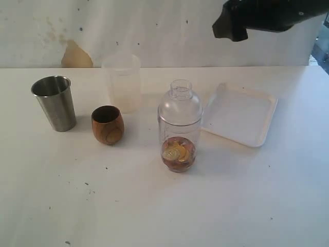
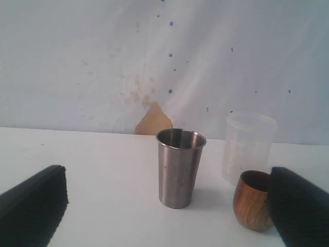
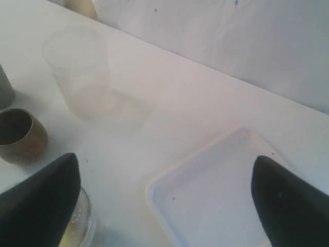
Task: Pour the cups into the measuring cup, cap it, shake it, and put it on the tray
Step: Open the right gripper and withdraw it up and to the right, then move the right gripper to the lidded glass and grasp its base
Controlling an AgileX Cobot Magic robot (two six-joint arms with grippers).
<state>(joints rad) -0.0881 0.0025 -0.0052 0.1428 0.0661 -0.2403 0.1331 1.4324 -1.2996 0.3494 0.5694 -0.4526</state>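
The steel tumbler (image 1: 53, 103) stands at the left, with the brown wooden cup (image 1: 108, 124) to its right. In the middle stands the clear measuring cup (image 1: 179, 126), with a domed clear lid on it and brownish liquid with yellow pieces at its bottom. The white tray (image 1: 240, 113) lies to its right, with nothing on it. My left gripper (image 2: 167, 216) is open and well above the table, facing the tumbler (image 2: 180, 167) and the wooden cup (image 2: 252, 200). My right gripper (image 3: 164, 206) hangs open above the tray's near corner (image 3: 221, 190). The measuring cup's edge (image 3: 82, 221) shows beside one finger.
A frosted whitish cup (image 1: 122, 82) stands behind the wooden cup, near the back wall. The right arm (image 1: 257, 18) hangs dark at the top right. The left arm is out of the exterior view. The white table (image 1: 154, 206) runs wide toward the front.
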